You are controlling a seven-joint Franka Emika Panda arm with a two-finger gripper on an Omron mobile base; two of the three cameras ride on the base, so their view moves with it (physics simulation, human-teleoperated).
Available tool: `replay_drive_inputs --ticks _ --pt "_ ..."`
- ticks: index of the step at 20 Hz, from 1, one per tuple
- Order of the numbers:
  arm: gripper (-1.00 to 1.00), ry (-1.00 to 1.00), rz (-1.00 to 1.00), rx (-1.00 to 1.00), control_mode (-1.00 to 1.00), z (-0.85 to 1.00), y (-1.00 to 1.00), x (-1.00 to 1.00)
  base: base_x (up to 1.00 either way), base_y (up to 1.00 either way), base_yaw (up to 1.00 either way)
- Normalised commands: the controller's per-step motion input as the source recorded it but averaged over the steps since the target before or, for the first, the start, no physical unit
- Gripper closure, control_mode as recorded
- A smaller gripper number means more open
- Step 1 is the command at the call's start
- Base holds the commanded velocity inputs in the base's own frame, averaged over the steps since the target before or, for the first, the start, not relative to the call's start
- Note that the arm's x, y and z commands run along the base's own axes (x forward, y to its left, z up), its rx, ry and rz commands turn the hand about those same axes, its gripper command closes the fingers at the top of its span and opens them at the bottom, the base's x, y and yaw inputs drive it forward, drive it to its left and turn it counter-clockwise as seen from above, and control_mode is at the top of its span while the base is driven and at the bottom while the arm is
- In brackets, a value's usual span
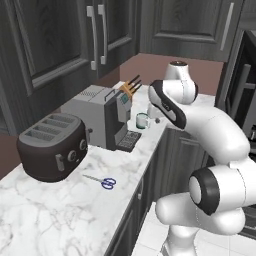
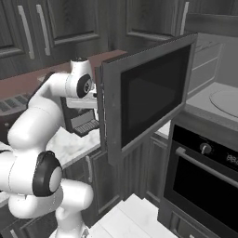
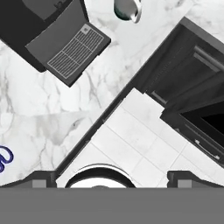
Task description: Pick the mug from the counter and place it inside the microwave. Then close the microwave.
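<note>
The mug (image 1: 142, 120) stands on the counter (image 1: 60, 215) just beside the coffee machine (image 1: 102, 115), at about one o'clock from its drip tray (in the hand view it sits at twelve o'clock). The step in hand is judged to be the approach: the gripper (image 3: 111, 177), fingers apart and holding nothing, hangs high and must descend toward the mug before closing. The microwave (image 2: 211, 100) door (image 2: 148, 100) stands open. Counted: one mug, one toaster (image 1: 50, 147), one pair of scissors (image 1: 102, 181).
</note>
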Motion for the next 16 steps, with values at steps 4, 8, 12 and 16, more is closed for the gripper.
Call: replay_drive_inputs --ticks 4,8,12,16 --pt "-1.00 -0.02 -0.02 -0.02 -1.00 -0.24 0.00 0.13 0.00 0.00 0.00" --pt "-1.00 -0.11 0.00 0.00 -1.00 -0.16 -0.02 0.27 0.00 0.00 0.00" --pt "-1.00 -0.09 0.00 0.00 -1.00 -0.03 0.00 0.30 0.00 0.00 0.00" --pt "-1.00 -0.03 0.00 0.00 -1.00 -0.05 -0.03 0.41 0.00 0.00 0.00"
